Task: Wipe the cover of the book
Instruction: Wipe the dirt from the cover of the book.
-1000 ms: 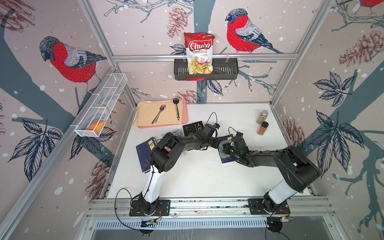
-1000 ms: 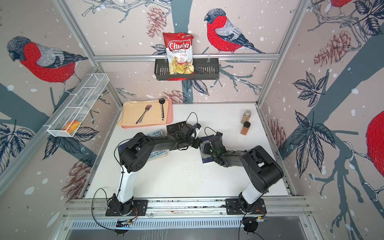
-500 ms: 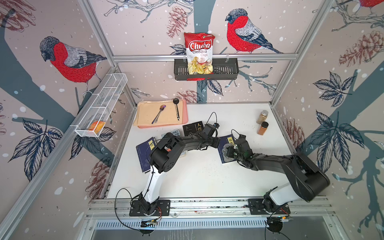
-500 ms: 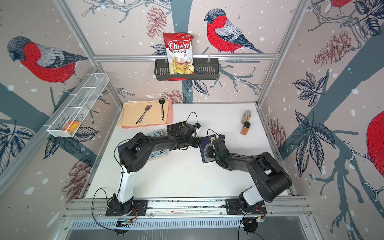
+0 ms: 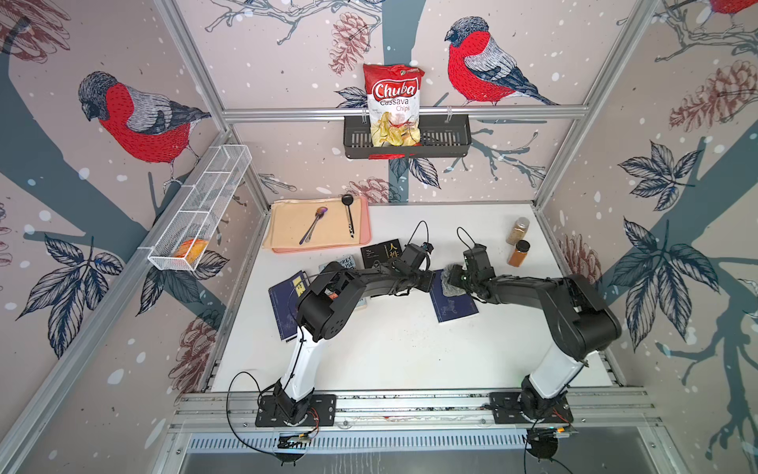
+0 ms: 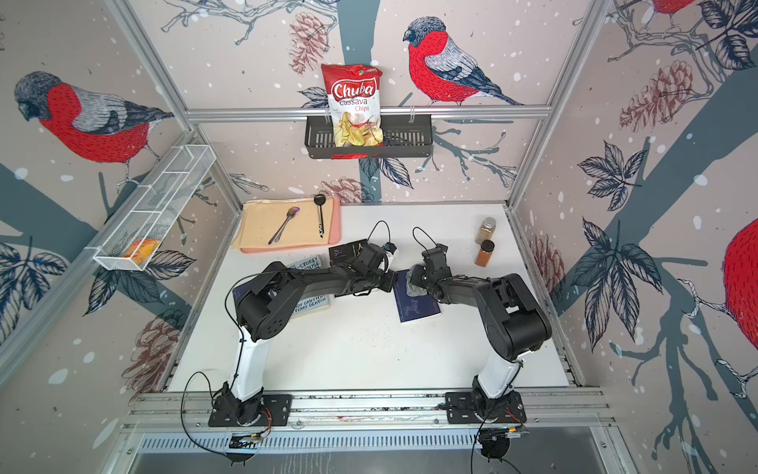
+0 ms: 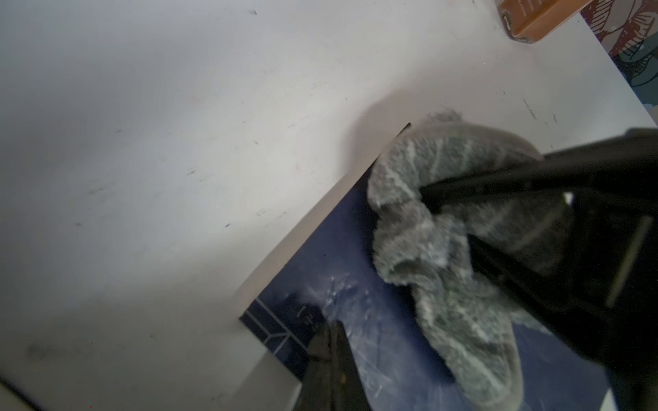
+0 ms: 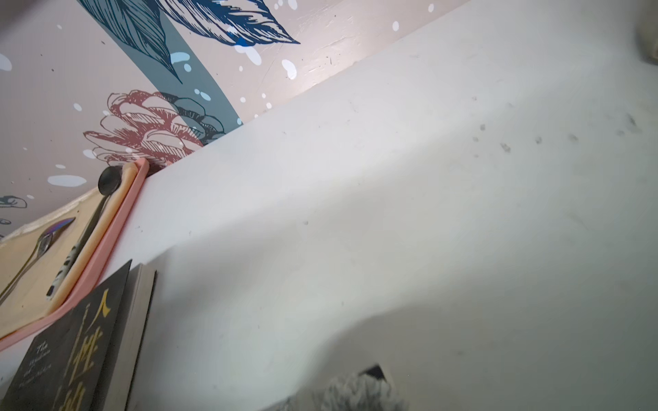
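While R gripper (image 5: 454, 282) clenched the cloth (image 7: 445, 284) at the book's (image 5: 457, 307) 12 o'clock end, L gripper (image 7: 331, 356), clamped empty, pinned its 10 o'clock corner; 6 o'clock half at least partly wiped.

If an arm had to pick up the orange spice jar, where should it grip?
Probably across the round body of the orange spice jar, below its lid, coming from the robot's side: it stands upright, and the paler jar stands close behind it.

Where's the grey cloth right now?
In a top view the grey cloth lies on the far end of the navy book, pinched by the right end effector, near the middle of the table.
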Robot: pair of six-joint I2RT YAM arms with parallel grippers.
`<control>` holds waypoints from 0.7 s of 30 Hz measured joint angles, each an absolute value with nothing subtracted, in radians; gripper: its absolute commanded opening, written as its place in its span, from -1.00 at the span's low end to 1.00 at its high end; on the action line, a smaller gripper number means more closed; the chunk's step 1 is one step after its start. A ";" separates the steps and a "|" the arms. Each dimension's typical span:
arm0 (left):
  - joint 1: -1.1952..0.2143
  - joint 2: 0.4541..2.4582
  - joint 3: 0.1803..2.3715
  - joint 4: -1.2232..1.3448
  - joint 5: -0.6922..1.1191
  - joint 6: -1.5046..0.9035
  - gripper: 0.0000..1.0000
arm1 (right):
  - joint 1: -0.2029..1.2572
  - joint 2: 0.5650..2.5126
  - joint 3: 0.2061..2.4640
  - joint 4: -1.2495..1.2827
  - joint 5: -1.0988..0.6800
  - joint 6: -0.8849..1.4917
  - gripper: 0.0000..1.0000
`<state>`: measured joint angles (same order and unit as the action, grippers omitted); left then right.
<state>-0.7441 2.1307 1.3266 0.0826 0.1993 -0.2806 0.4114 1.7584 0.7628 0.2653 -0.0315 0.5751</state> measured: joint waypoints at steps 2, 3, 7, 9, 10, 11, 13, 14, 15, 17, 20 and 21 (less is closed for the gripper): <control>-0.744 2.128 1.322 0.083 0.198 -0.280 -1.00 | 0.421 1.740 0.707 0.336 -0.025 0.578 -1.00; -0.744 2.127 1.319 0.084 0.198 -0.280 -1.00 | 0.435 1.711 0.665 0.356 -0.010 0.584 -1.00; -0.744 2.125 1.316 0.087 0.199 -0.273 -1.00 | 0.541 1.580 0.506 0.387 0.054 0.651 -1.00; -0.744 2.125 1.316 0.087 0.199 -0.270 -1.00 | 0.591 1.537 0.464 0.384 0.084 0.685 -1.00; -0.744 2.125 1.316 0.087 0.200 -0.270 -1.00 | 0.616 1.516 0.449 0.379 0.102 0.703 -1.00; -0.744 2.125 1.316 0.087 0.200 -0.267 -1.00 | 0.633 1.499 0.440 0.370 0.116 0.715 -1.00; -0.744 2.125 1.315 0.089 0.201 -0.263 -1.00 | 0.653 1.462 0.417 0.346 0.128 0.743 -1.00; -0.744 2.125 1.314 0.091 0.201 -0.263 -1.00 | 0.656 1.446 0.406 0.340 0.131 0.759 -1.00; -0.744 2.125 1.312 0.093 0.201 -0.263 -1.00 | 0.656 1.433 0.400 0.331 0.133 0.766 -1.00; -0.744 2.125 1.311 0.095 0.201 -0.263 -1.00 | 0.656 1.420 0.392 0.321 0.139 0.788 -1.00; -0.744 2.125 1.311 0.095 0.200 -0.263 -1.00 | 0.643 1.436 0.404 0.312 0.130 0.787 -1.00; -0.744 2.125 1.311 0.095 0.200 -0.263 -1.00 | 0.632 1.457 0.421 0.314 0.126 0.787 -1.00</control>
<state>-0.7441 2.1250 1.3113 0.0948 0.2005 -0.2626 0.6315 1.4570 0.4213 0.3141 0.1261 0.7868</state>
